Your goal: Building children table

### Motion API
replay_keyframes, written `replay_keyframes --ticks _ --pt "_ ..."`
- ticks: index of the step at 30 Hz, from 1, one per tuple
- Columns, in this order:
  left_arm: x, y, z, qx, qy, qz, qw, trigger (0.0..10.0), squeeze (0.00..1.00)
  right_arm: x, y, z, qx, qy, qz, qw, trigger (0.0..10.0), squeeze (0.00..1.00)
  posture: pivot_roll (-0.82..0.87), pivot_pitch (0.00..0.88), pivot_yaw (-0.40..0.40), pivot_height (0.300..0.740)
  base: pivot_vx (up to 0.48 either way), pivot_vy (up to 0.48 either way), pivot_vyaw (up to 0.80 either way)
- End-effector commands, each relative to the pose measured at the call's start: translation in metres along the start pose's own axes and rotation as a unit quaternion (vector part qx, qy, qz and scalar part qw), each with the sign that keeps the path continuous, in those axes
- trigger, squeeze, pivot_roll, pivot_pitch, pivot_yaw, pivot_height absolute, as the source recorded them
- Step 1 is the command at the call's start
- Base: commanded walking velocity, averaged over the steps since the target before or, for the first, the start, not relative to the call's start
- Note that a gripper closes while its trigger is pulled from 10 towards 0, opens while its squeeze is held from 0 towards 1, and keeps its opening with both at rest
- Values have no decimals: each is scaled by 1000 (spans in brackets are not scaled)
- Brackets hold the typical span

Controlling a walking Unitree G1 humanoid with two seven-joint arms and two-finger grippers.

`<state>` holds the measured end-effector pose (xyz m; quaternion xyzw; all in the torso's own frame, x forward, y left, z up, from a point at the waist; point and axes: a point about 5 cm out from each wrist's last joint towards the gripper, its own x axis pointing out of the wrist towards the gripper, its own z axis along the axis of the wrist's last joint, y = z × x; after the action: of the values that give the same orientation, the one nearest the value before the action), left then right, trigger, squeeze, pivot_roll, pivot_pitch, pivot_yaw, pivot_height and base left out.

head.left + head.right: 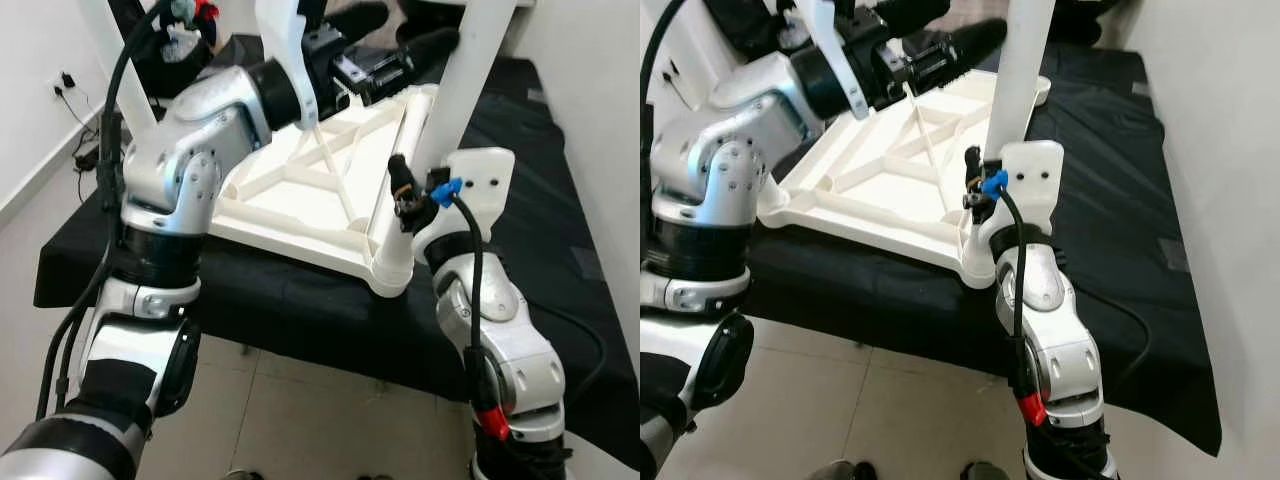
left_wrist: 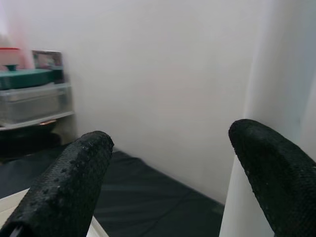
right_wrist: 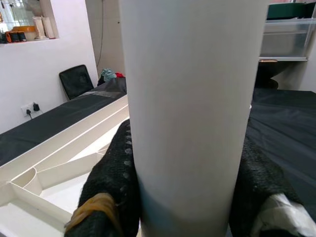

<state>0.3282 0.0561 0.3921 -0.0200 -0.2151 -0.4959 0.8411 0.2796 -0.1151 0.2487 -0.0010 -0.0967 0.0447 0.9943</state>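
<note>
The white tabletop (image 1: 300,190) lies underside up on a black-covered bench (image 1: 300,310), its ribs showing. A white table leg (image 1: 468,70) stands upright over the near right corner socket (image 1: 392,268). My right gripper (image 3: 190,197) is shut on this leg (image 3: 190,98), with a black finger (image 3: 111,187) pressed to each side. My left gripper (image 1: 418,25) reaches high over the tabletop. It is open, its fingers (image 2: 74,182) wide apart with nothing between them, and the leg (image 2: 291,98) rises just beside one finger.
A second white bar (image 1: 115,60) rises at the far left. A black chair (image 3: 76,81) and a wall outlet (image 1: 65,80) are on the left, and storage boxes (image 2: 34,101) stand behind. The tiled floor (image 1: 320,420) lies below the bench edge, and a white wall is on the right.
</note>
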Motion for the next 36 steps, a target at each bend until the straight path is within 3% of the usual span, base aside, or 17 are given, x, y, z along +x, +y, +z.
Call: replay_keyframes --ticks 1,5,11,15,25,36 --pt "12 -5 6 -17 -3 -39 999 10000 0 -2 0 -36 0 103 -3 995 0 0 -52 169 -13 740 0 0 0" --pt "25 -8 12 -32 7 -98 995 10000 0 -2 1 -34 2 101 -1 995 0 0 -53 171 -13 740 0 0 0" --pt "26 -15 14 -25 11 -145 989 10000 0 -2 3 -34 4 101 2 995 0 0 -53 173 -11 740 0 0 0" --pt "23 -23 16 -21 11 -207 978 10000 0 -2 5 -34 6 100 5 995 0 0 -54 175 -11 740 0 0 0" --pt "20 -23 24 -14 -5 -226 974 10000 0 -2 7 -33 9 101 8 995 0 0 -52 175 -14 740 0 0 0" --pt "37 -12 7 -25 16 -170 985 10000 0 -2 10 -32 12 99 13 995 0 0 -57 171 -13 740 0 0 0"
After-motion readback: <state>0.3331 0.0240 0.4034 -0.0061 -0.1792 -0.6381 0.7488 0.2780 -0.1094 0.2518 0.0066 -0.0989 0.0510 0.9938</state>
